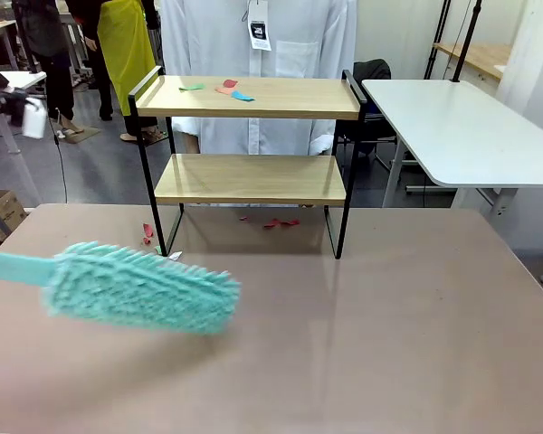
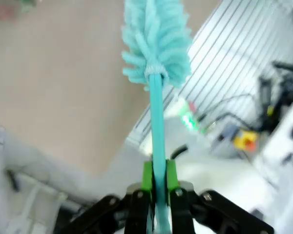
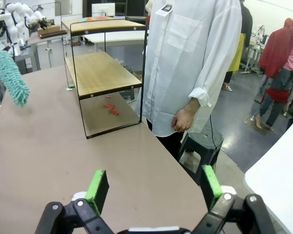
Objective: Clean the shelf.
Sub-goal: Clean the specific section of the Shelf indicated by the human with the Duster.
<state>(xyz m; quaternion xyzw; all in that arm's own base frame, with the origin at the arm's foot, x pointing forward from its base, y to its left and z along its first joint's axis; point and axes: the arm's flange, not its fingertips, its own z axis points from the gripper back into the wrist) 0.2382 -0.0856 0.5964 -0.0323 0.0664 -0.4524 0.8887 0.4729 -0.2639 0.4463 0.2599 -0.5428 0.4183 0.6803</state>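
The shelf (image 1: 253, 97) stands at the table's far middle: two light wooden boards in a thin black frame. Small green, red and blue paper scraps (image 1: 228, 89) lie on its top board, and the lower board (image 1: 250, 178) looks bare. More red scraps (image 1: 276, 221) lie on the table under it. A teal fluffy duster (image 1: 140, 287) hovers blurred over the near left of the table. My left gripper (image 2: 158, 185) is shut on the duster's handle, with the head (image 2: 156, 44) pointing away. My right gripper (image 3: 154, 187) is open and holds nothing; from it the shelf (image 3: 100, 73) is far off.
A person in a white shirt (image 1: 281, 36) stands just behind the shelf, one hand (image 3: 183, 119) hanging at the table's far edge. A white table (image 1: 462, 127) sits at the back right and a black stool (image 3: 200, 146) beside the person. The brown table (image 1: 389, 316) stretches wide in front.
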